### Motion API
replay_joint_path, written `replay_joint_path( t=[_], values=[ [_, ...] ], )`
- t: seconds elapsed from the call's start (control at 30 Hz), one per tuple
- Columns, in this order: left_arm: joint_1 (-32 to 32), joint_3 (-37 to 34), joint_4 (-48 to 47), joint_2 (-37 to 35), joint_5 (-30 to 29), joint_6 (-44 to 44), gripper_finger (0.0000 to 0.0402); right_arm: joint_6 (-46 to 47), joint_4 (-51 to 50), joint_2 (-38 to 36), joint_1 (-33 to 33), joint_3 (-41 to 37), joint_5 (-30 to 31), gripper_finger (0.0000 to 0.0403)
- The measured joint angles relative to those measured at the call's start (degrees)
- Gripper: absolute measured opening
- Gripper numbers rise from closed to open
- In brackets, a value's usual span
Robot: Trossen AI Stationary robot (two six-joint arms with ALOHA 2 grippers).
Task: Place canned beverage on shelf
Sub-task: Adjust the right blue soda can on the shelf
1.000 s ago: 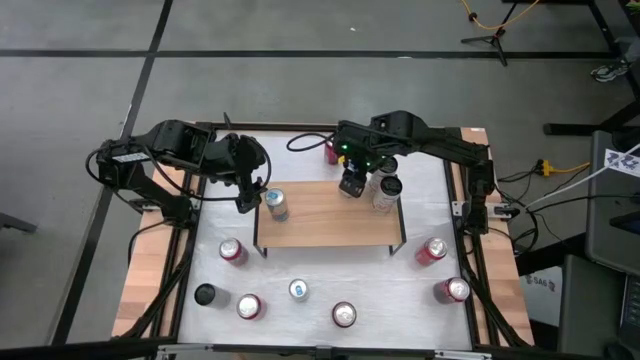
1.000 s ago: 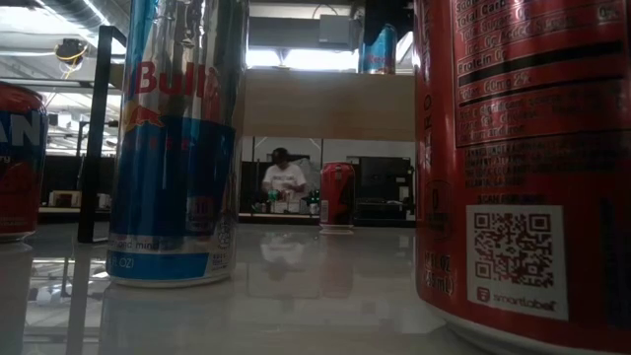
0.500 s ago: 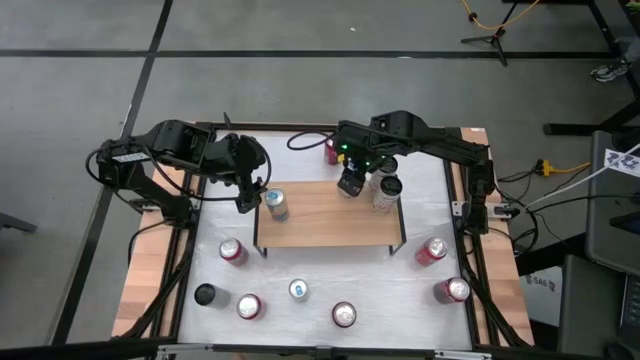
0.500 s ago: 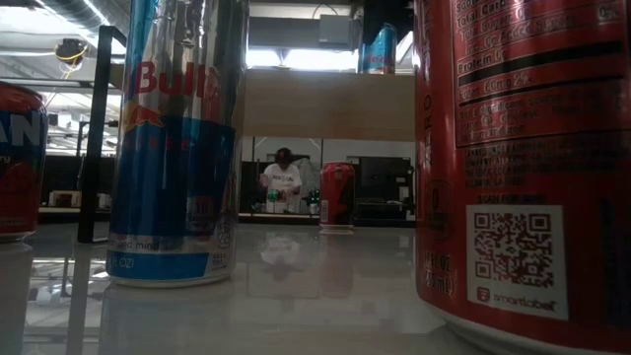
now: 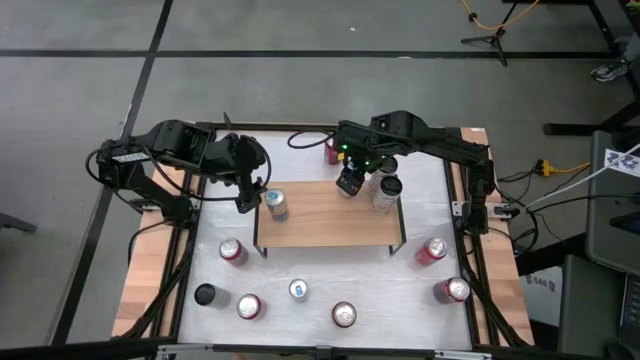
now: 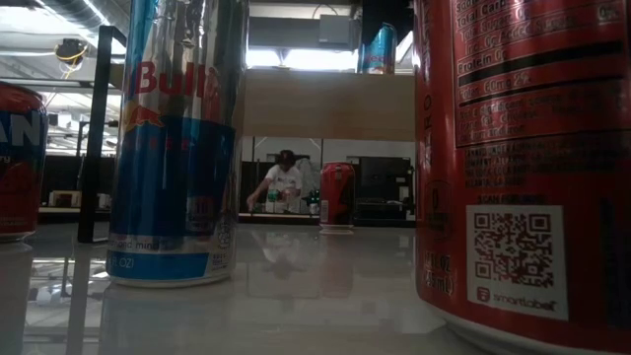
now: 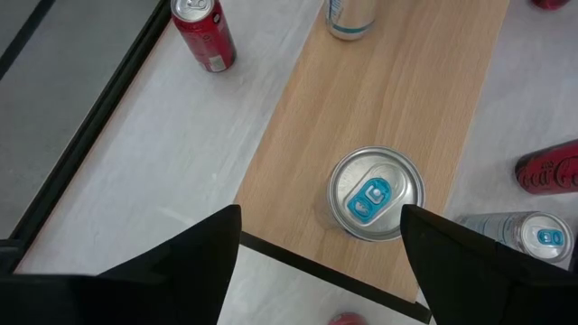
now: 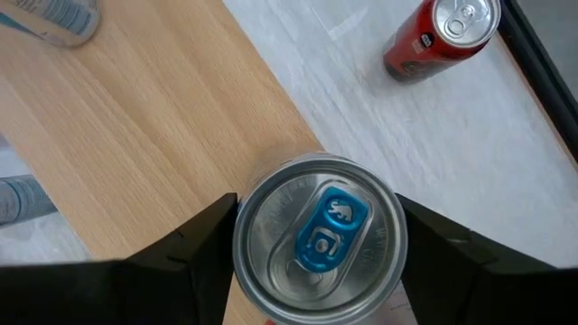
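Note:
The shelf (image 5: 330, 228), a light wooden board on thin black legs, stands mid-table. My right gripper (image 5: 350, 186) points down over the shelf's far edge, shut on a silver can with a blue tab (image 8: 316, 239). In the low view this can (image 6: 377, 49) has its base level with the board's top. My left gripper (image 5: 245, 203) hangs open above the shelf's left end. A silver can (image 7: 375, 194) stands on the board there, below its fingers and apart from them. Two more cans stand at the shelf's right end. My right gripper pinches the can's upper side wall (image 8: 242, 244), just under the rim, between its two fingers (image 8: 194, 262). The fingers come from above and point down. The can is upright over the board's far edge; whether its base rests on the board I cannot tell.
Several red cans stand on the white table, among them one near the far edge (image 5: 330, 150) and others on the near side (image 5: 232, 250), (image 5: 432, 250). A small blue-topped can (image 5: 297, 290) and a dark can (image 5: 205, 295) stand there too. A person (image 6: 281, 182) moves in the room behind.
My right gripper has rolled a little about the line it points along, keeping its place and its hold on the can. My left gripper has kept still.

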Motion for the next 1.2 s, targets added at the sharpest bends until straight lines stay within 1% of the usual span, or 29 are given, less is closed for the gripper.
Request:
replay_joint_path(
  t=[0.37,0.8,1.2],
  values=[
    [0.0,0.0,0.0,0.0,0.0,0.1,0.0295,-0.1,0.0,0.0,0.0,0.0,-1.7,0.0245],
    [0.0,0.0,0.0,0.0,0.0,0.1,0.0295,-0.1,0.1,-0.1,0.0,0.0,-1.7,0.0291],
    [0.0,0.0,0.0,0.0,0.0,0.1,0.0295,0.2,0.1,-0.1,0.0,0.0,-1.7,0.0288]
  ],
)
